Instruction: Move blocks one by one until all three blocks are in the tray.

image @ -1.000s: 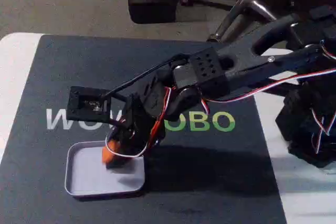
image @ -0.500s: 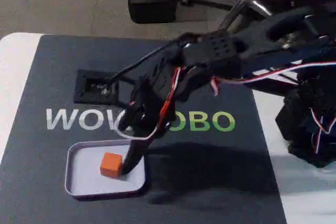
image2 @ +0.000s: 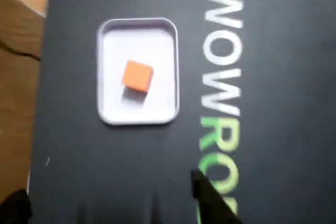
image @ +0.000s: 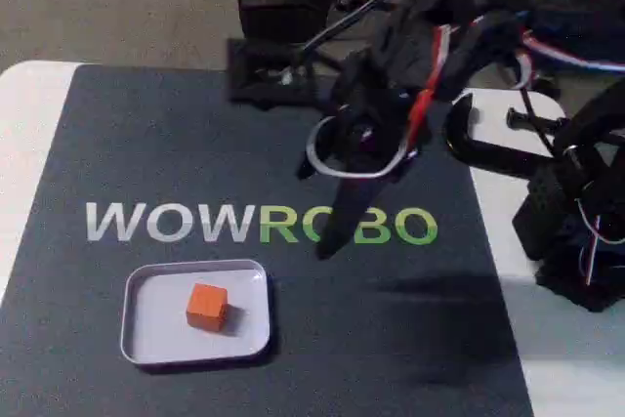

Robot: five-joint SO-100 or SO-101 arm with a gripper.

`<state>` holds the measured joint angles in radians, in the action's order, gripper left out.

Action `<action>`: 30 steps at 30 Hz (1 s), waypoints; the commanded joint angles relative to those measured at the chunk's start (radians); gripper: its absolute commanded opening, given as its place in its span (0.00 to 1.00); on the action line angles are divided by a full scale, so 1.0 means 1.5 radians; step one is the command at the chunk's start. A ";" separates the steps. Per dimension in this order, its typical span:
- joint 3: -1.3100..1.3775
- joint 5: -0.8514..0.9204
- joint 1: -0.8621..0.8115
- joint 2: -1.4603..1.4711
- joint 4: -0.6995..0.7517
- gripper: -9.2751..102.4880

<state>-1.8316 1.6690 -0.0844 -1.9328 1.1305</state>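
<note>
Blocks: one orange block (image: 207, 304) lying mid-tray.
Tray (image: 146, 339): one, bare floor all round the block.
Gripper (image: 327, 241): raised above the mat (image: 117, 144), holding nothing; finger spread unclear.

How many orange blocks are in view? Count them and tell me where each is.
1. The orange block sits inside the tray, near its middle, on the dark mat. Others may lie outside the pictures.

orange block (image: 206, 305), pale grey tray (image: 146, 339), dark mat (image: 127, 144) with white-green lettering
</note>
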 commanded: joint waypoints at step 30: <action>-0.466 0.114 -0.085 -0.501 -0.076 0.08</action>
<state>-2.4973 1.8270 -0.1979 -2.6262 1.0508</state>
